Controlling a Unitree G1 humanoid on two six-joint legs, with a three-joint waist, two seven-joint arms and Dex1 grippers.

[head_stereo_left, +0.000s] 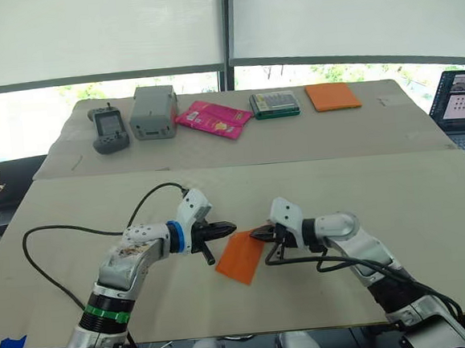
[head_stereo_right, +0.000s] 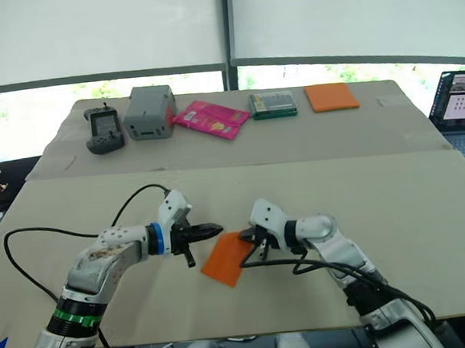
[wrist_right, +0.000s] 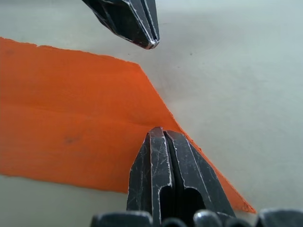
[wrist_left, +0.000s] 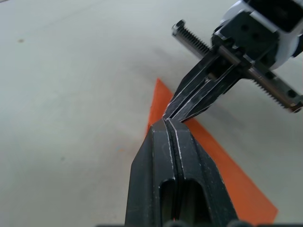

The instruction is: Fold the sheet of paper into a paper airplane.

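Observation:
The sheet of paper (head_stereo_left: 241, 258) is bright orange and lies on the near table between my two grippers, with a diagonal edge and a faint crease running along it (wrist_right: 71, 123). My left gripper (head_stereo_left: 231, 226) is shut with nothing in it, and its tip hovers just past the paper's far corner. My right gripper (head_stereo_left: 256, 233) is also shut, and its tip sits over the paper's diagonal edge (wrist_right: 158, 131). No paper shows between its fingers. The two tips nearly meet above the paper (wrist_left: 165, 122).
On the far table stand a grey handheld controller (head_stereo_left: 110, 129), a grey box (head_stereo_left: 153, 112), a pink packet (head_stereo_left: 214, 119), a green case (head_stereo_left: 275, 104) and a smooth orange rectangle (head_stereo_left: 333, 96). A laptop (head_stereo_left: 461, 108) sits at the right edge. A black cable (head_stereo_left: 60, 232) loops left of my left arm.

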